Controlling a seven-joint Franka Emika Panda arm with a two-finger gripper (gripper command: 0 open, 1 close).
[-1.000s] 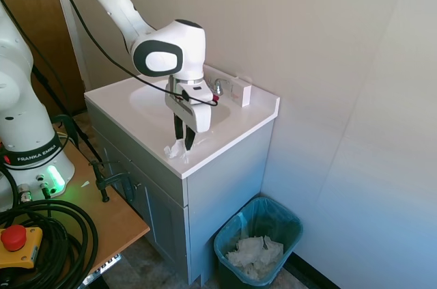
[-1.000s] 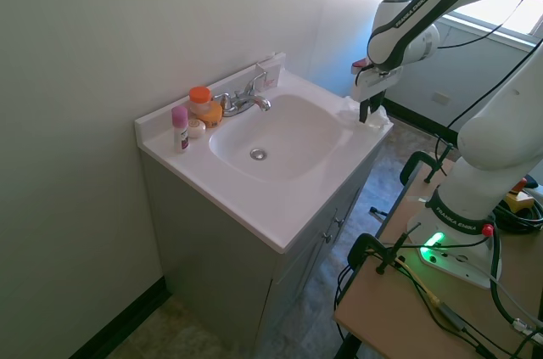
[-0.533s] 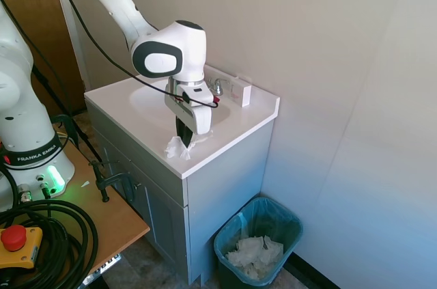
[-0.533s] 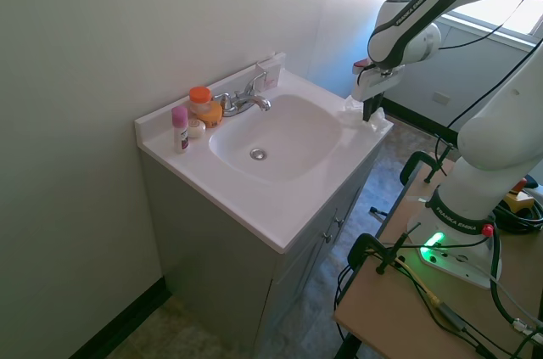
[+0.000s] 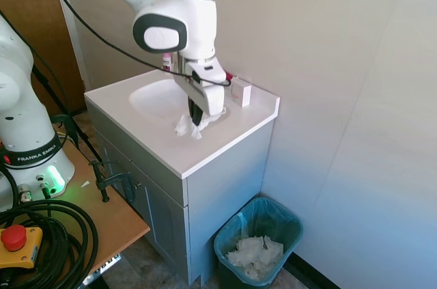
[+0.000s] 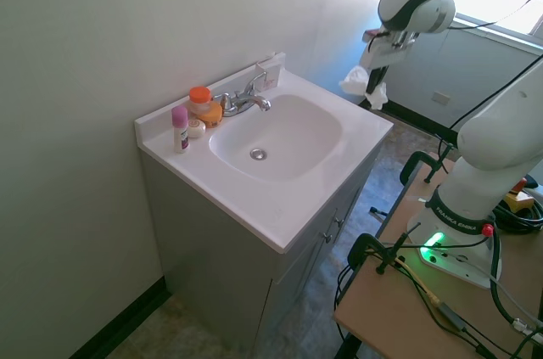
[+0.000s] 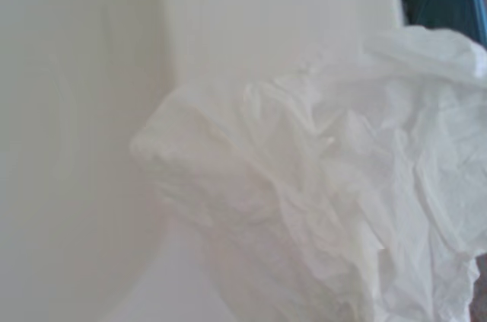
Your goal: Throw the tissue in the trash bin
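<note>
The tool (image 5: 198, 117) is pinched on the crumpled white paper tissue (image 5: 184, 125); the teal-green rectangular plastic trash bin (image 5: 287, 224) sits on the floor well below it, past the white vanity surface (image 5: 205, 145) edge.

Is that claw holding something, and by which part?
Yes: the claw pinches the white tissue by its upper part; the rest hangs loose below, clear of the vanity top.

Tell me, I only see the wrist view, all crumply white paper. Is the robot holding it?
Observer: Yes. The gripper is shut on the small wad of white paper tissue, lifted above the white vanity countertop.
Operator: Where's the bin?
Observer: The teal-green plastic trash bin stands on the floor beside the vanity, below the countertop.
Operator: Is it empty?
Observer: No, a heap of white tissues lies inside it.
</note>
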